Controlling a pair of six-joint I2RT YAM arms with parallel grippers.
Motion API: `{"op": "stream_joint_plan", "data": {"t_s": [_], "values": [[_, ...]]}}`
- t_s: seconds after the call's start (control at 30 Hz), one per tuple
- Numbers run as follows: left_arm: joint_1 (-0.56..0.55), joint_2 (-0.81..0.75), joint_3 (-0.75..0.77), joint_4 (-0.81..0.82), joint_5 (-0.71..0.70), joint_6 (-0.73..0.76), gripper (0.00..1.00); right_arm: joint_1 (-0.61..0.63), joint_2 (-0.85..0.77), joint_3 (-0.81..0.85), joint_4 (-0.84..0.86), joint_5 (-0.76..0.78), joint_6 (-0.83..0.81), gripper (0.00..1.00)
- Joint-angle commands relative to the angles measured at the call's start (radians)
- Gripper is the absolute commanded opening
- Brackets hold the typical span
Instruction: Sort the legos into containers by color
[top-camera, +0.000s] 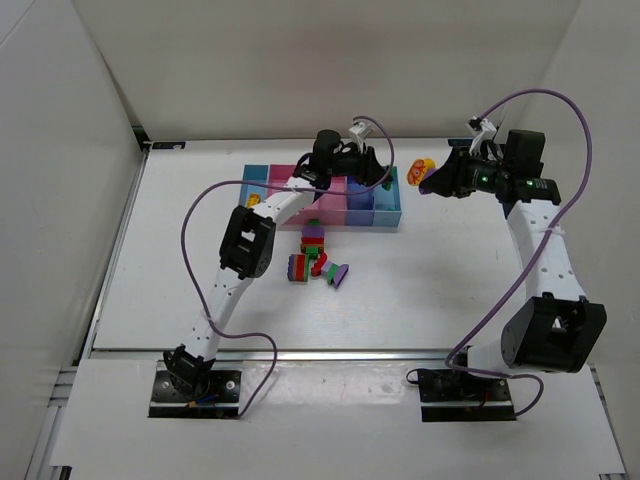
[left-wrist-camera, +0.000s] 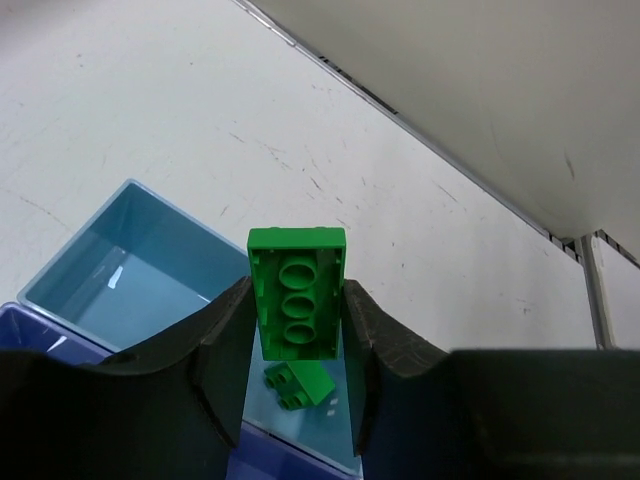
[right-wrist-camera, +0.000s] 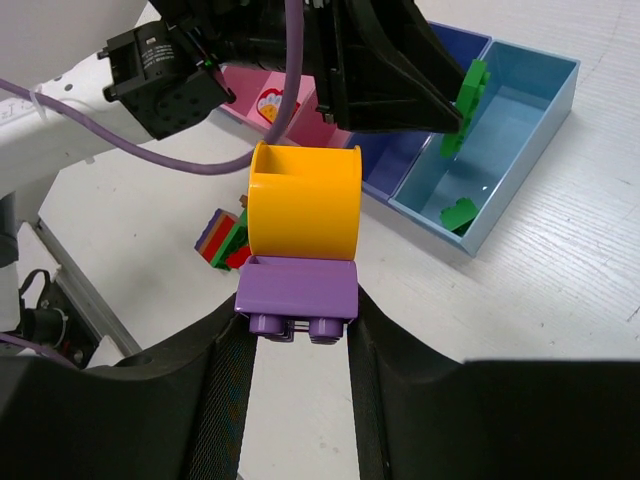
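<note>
Right pincer (right-wrist-camera: 298, 312) pinches a purple brick (right-wrist-camera: 297, 288) topped by an orange cylinder (right-wrist-camera: 303, 200); the right arm (top-camera: 535, 255) stands bent, right of the tray (top-camera: 385, 222). Left arm (top-camera: 280, 205) stretches forward, its left pincer (left-wrist-camera: 297, 300) clamping a green brick (left-wrist-camera: 297, 290) above the light blue end compartment (left-wrist-camera: 130, 270), where another green brick (left-wrist-camera: 298, 385) lies.

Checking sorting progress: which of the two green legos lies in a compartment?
The loose green lego on the floor of the light blue end compartment; the other green lego is clamped in the left gripper above it.
</note>
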Motion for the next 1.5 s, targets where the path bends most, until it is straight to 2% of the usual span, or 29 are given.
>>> {"op": "stream_joint_plan", "data": {"t_s": [0.0, 0.2, 0.3, 0.43, 0.47, 0.6, 0.7, 0.8, 0.83, 0.87, 0.9, 0.97, 1.0, 1.03, 1.23, 1.47], "values": [[-0.023, -0.002, 0.072, -0.033, -0.026, 0.035, 0.51, -0.008, 0.016, 0.053, -0.01, -0.009, -0.004, 0.0], [-0.027, -0.006, 0.076, -0.072, -0.084, 0.053, 0.72, -0.008, 0.037, 0.062, -0.001, -0.012, -0.01, 0.0], [-0.019, -0.025, 0.075, -0.075, -0.1, 0.041, 0.77, -0.008, 0.045, 0.06, 0.005, -0.017, -0.013, 0.0], [0.004, -0.092, 0.07, -0.084, -0.1, 0.04, 0.78, -0.014, 0.045, 0.04, 0.002, -0.032, -0.03, 0.0], [0.015, -0.109, 0.07, -0.092, -0.089, 0.034, 0.78, -0.017, 0.045, 0.031, 0.005, -0.044, -0.08, 0.0], [0.111, -0.231, -0.008, -0.098, -0.029, -0.048, 0.77, -0.036, 0.057, 0.002, 0.032, -0.153, -0.114, 0.0], [0.194, -0.363, -0.112, -0.1, 0.096, -0.101, 0.74, -0.037, 0.107, 0.01, 0.036, -0.294, -0.146, 0.0], [0.252, -0.486, -0.232, -0.087, 0.295, -0.17, 0.72, -0.024, 0.193, 0.049, 0.011, -0.432, -0.175, 0.0], [0.298, -0.538, -0.274, -0.034, 0.375, -0.195, 0.73, -0.016, 0.209, 0.074, 0.008, -0.467, -0.188, 0.0], [0.314, -0.567, -0.387, 0.048, 0.5, -0.307, 0.73, 0.001, 0.221, 0.08, 0.01, -0.503, -0.192, 0.0], [0.328, -0.595, -0.442, 0.197, 0.538, -0.362, 0.73, 0.013, 0.246, 0.089, 0.014, -0.558, -0.194, 0.0], [0.36, -0.669, -0.598, 0.338, 0.615, -0.516, 0.74, 0.059, 0.275, 0.137, -0.001, -0.607, -0.196, 0.0], [0.365, -0.71, -0.643, 0.464, 0.629, -0.555, 0.75, 0.073, 0.307, 0.154, -0.01, -0.66, -0.193, 0.0], [0.369, -0.725, -0.714, 0.508, 0.647, -0.604, 0.76, 0.12, 0.322, 0.186, -0.023, -0.681, -0.192, 0.0], [0.36, -0.807, -0.836, 0.526, 0.664, -0.585, 0.78, 0.258, 0.372, 0.263, -0.033, -0.742, -0.186, 0.0], [0.328, -0.795, -0.807, 0.525, 0.689, -0.597, 0.82, 0.348, 0.408, 0.284, 0.026, -0.736, -0.133, 0.0]]}}
